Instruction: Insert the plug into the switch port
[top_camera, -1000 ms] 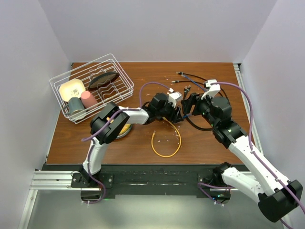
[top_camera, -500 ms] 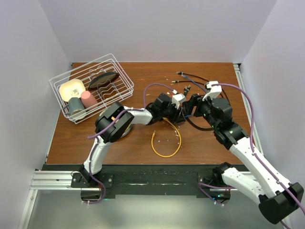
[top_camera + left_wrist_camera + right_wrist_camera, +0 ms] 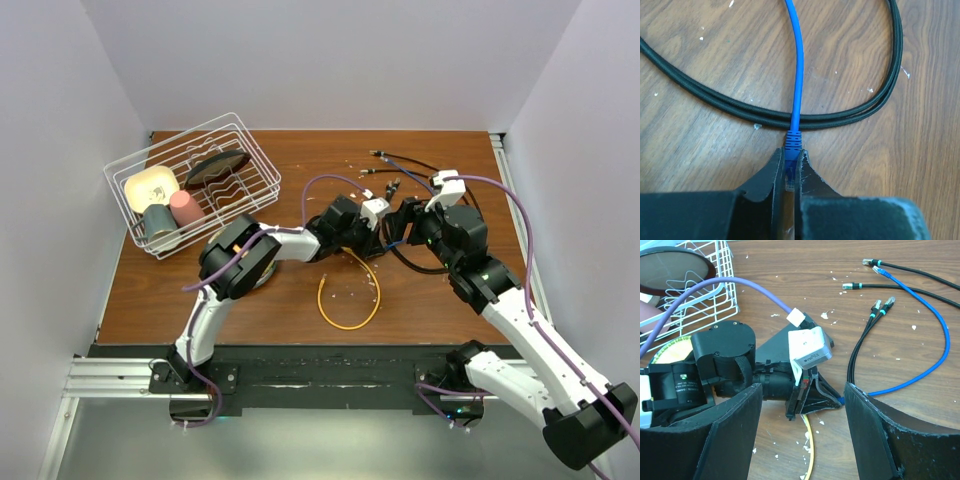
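Observation:
My left gripper [image 3: 791, 156] is shut on the clear plug [image 3: 790, 175] of a blue cable [image 3: 799, 65], which runs away from the fingertips across two black cables [image 3: 740, 107]. In the top view the left gripper [image 3: 381, 241] lies low over the table's middle. My right gripper [image 3: 404, 222] is open and empty just right of it, facing it. In the right wrist view its wide-apart fingers [image 3: 725, 440] frame the left gripper [image 3: 836, 401] and the blue cable [image 3: 935, 355]. The dark switch box shows partly behind the left gripper; no port shows in any view.
A white wire dish rack [image 3: 190, 180] with a plate, cups and a dish stands at the back left. A yellow cable loop [image 3: 350, 300] lies in front of the grippers. Black cables with plugs [image 3: 400, 165] lie at the back right.
The left gripper has shifted slightly to the right, and the right gripper has drawn back a little. Over the last half second the left gripper closed on the plug.

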Available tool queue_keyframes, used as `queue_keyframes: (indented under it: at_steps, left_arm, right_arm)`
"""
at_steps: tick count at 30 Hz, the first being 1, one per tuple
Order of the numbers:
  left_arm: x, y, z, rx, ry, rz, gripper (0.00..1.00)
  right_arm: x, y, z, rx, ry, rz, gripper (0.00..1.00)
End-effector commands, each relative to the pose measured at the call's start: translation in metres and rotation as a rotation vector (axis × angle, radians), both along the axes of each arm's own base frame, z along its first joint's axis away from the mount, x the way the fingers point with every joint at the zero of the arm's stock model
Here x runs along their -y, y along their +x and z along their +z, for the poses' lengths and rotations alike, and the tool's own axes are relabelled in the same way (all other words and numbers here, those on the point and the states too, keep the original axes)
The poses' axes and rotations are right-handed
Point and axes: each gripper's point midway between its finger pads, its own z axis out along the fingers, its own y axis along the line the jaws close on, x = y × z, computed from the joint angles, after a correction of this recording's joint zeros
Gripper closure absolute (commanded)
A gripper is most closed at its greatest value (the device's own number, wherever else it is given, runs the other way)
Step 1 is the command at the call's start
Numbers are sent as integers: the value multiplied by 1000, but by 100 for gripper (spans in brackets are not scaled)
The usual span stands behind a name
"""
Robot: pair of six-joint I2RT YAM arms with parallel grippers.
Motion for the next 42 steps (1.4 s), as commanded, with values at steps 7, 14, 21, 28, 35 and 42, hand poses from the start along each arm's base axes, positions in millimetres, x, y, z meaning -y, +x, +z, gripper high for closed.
queue_keyframes:
  at_steps: [7, 14, 21, 28, 35, 42]
  left_arm:
    - [-18, -7, 76, 134, -36, 13, 100]
    - [-41, -13, 110, 220, -4, 33, 100]
    - [-59, -14, 130, 274, 25, 60, 100]
    - [-75, -17, 136, 290, 57, 76, 100]
    - [-92, -19, 155, 333, 23, 113, 100]
    - [-105, -27, 183, 441, -19, 117, 100]
  right_arm:
    - [6, -11, 18, 53, -5, 15, 30]
    - [1, -12, 15, 44, -22, 50, 30]
    - [-13, -12, 16, 46, -24, 126, 26]
    - [-18, -13, 20, 67, -30, 164, 6]
    - [-23, -14, 18, 59, -30, 197, 1]
    - [-31, -15, 20, 63, -31, 243, 2]
